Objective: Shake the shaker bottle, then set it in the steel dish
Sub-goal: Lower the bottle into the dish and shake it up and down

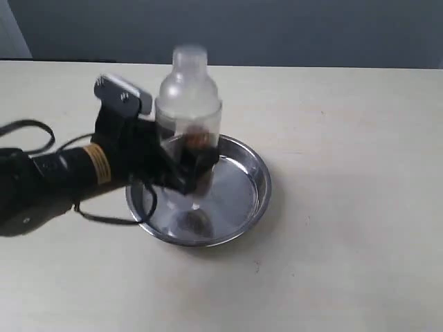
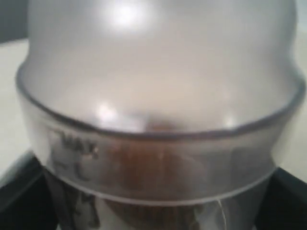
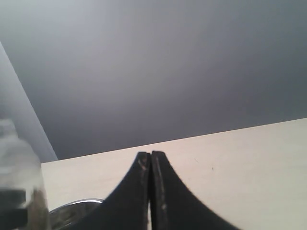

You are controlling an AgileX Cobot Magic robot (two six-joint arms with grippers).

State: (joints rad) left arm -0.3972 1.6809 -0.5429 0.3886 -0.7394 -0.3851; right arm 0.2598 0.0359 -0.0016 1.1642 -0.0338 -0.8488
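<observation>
Left gripper (image 1: 191, 163) clamped on the lower body of the upright shaker bottle (image 1: 188, 100), brown pellets (image 1: 198, 138) just above its fingers, steel dish (image 1: 260, 185) directly beneath the gripper, contact between bottle base and dish unclear, right gripper (image 3: 151, 159) empty, fingers pressed together, over the beige table (image 1: 346, 138).

The left arm (image 1: 55, 176) reaches in from the left, nearly level, with a yellow label band near its wrist. The left gripper (image 1: 188, 166) is clamped on the bottle (image 1: 188, 97), one black finger on each side of its lower body. The right gripper (image 3: 151, 160) has its two black fingers pressed together, holding nothing.
</observation>
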